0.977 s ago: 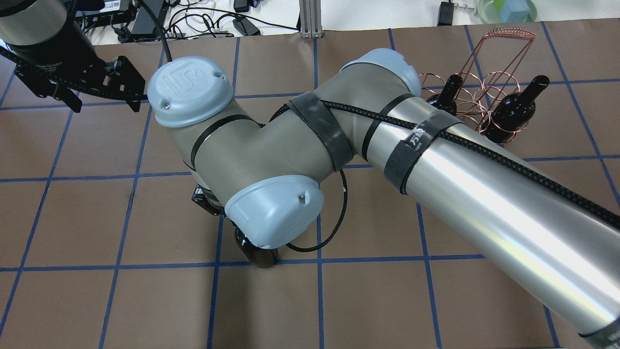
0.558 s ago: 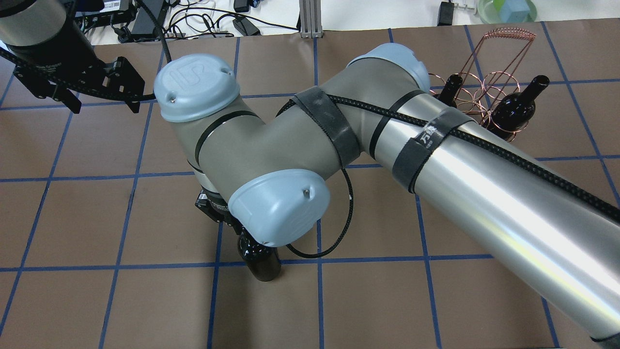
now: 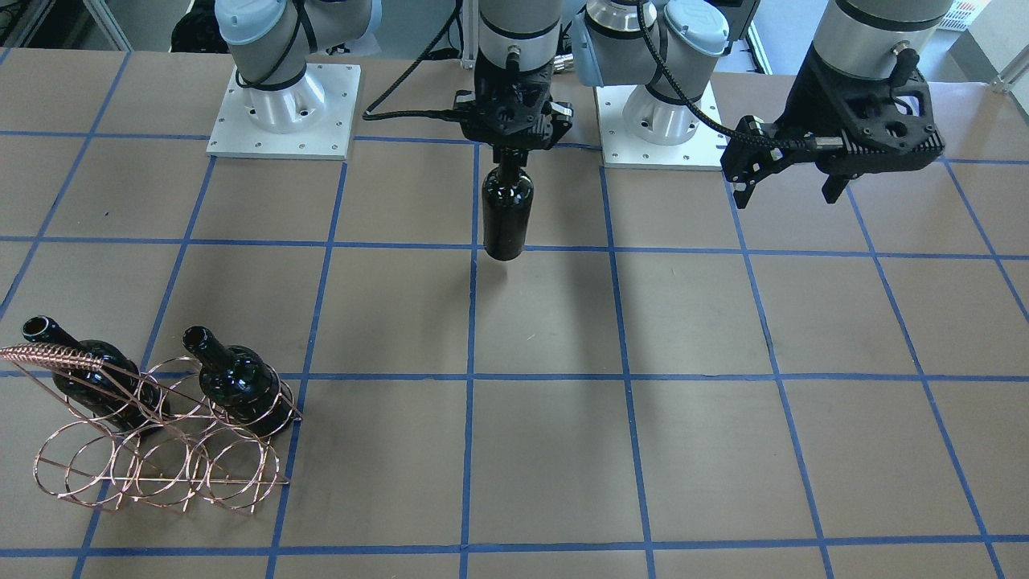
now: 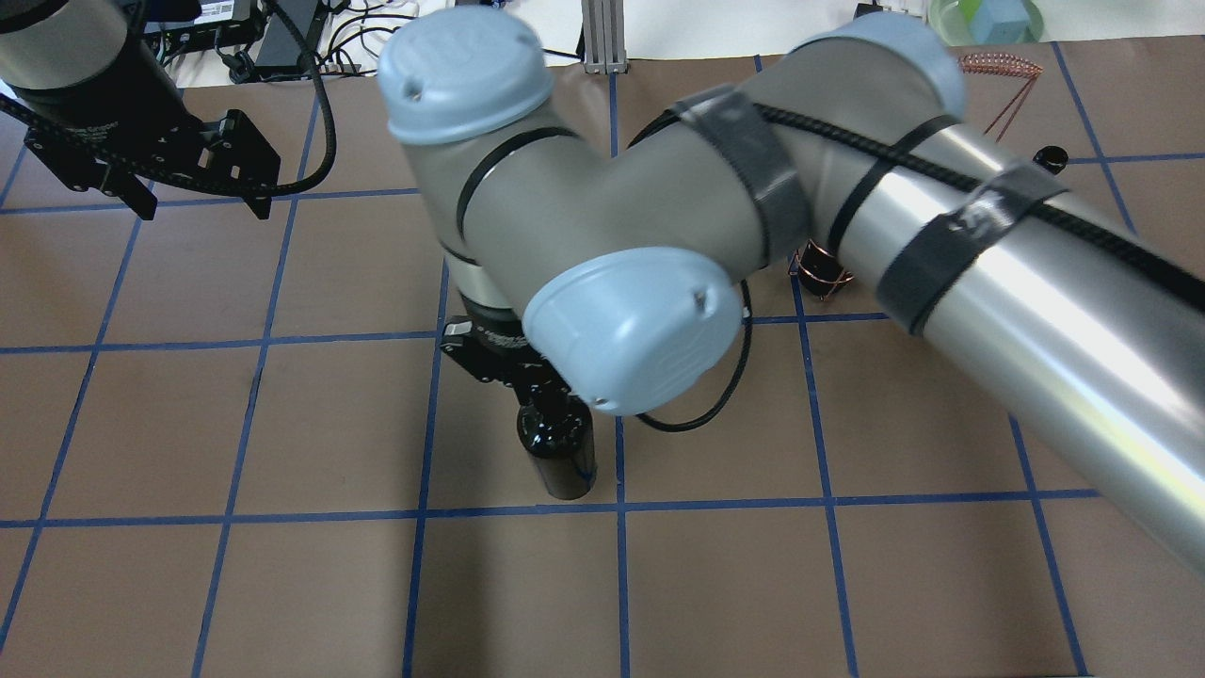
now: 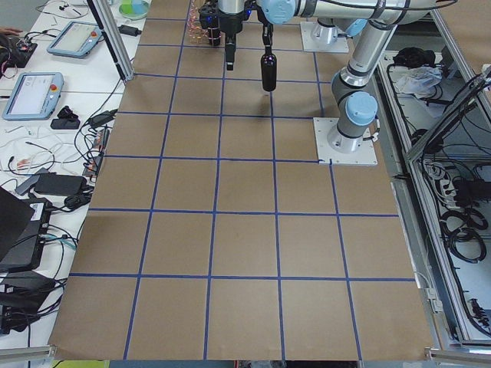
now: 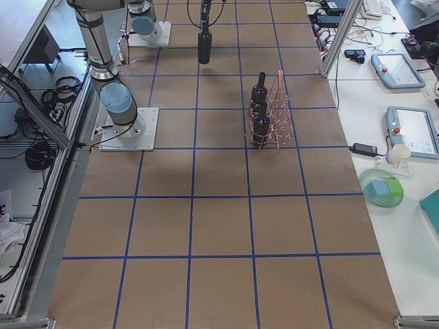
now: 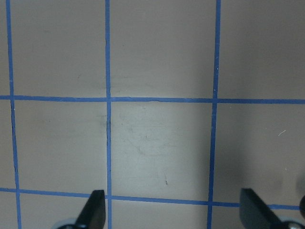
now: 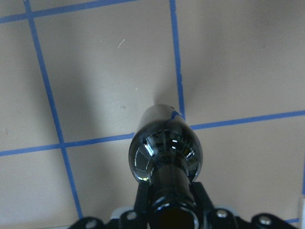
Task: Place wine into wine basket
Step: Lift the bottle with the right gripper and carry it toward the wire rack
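The brown worktop [image 3: 723, 450], ruled into squares by blue tape, fills every view. Across the overhead view stretches the right arm [image 4: 988, 282], big and silver, elbow bent over the middle of the grid and hiding most of what lies beyond it. The left arm [image 4: 66, 56] sits up in that view's far-left corner, well apart from the action.

Over on the robot's right, at the far side of the worktop, stands the wine basket [image 3: 50, 354], copper wire rings with a coiled handle bar on top. 2 dark bottles already lie in it: one [image 3: 88, 386] in the outer position under the handle, the other [image 3: 241, 386] beside it, both tilted with their necks pointing up. The rings in front of them show only wire.

And here is the wine [image 3: 506, 213]: it hangs upright, neck up, near the robot's bases at the centre of the worktop, its base over a blue tape crossing. It looks clear of the surface, though the gap is hard to judge. It is well apart from the basket.

The right pincer [image 3: 512, 154] points straight down and is clamped on the bottle's neck, fingers either side of the glass. The left pincer [image 3: 784, 193] is spread wide with nothing between its 2 black fingertips [image 7: 94, 210], only bare worktop below.
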Available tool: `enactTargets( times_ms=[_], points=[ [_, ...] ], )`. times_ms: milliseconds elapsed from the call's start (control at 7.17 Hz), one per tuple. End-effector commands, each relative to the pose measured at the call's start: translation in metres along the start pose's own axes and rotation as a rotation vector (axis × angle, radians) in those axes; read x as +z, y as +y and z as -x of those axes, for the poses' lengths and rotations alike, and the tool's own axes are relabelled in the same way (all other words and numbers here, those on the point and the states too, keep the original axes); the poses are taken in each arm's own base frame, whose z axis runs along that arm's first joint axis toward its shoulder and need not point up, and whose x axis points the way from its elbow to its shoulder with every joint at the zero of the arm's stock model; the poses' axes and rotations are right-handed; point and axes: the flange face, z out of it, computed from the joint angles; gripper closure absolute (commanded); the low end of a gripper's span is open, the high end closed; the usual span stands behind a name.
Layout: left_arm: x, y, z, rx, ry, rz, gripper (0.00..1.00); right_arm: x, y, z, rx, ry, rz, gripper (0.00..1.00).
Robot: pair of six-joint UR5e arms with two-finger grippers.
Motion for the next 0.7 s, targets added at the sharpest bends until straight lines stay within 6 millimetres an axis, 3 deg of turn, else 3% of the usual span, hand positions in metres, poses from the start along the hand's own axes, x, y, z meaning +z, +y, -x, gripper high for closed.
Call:
enactTargets(
  times_ms=[0,279,419,558],
  points=[
    [0.0,0.0,0.0,0.0,0.0,-0.001,0.0,-0.044,-0.026,-0.073,-0.09,0.03,-0.018,0.82],
    [0.0,0.0,0.0,0.0,0.0,-0.001,0.0,-0.08,-0.061,-0.126,-0.114,0.039,-0.046,0.89],
    [-0.001,0.0,0.0,0.0,0.0,-0.003,0.0,-0.089,-0.077,-0.153,-0.123,0.045,-0.041,0.89],
    [0.0,0.0,0.0,0.0,0.0,-0.001,0.0,-0.103,-0.09,-0.189,-0.124,0.064,-0.066,0.89]
  ],
)
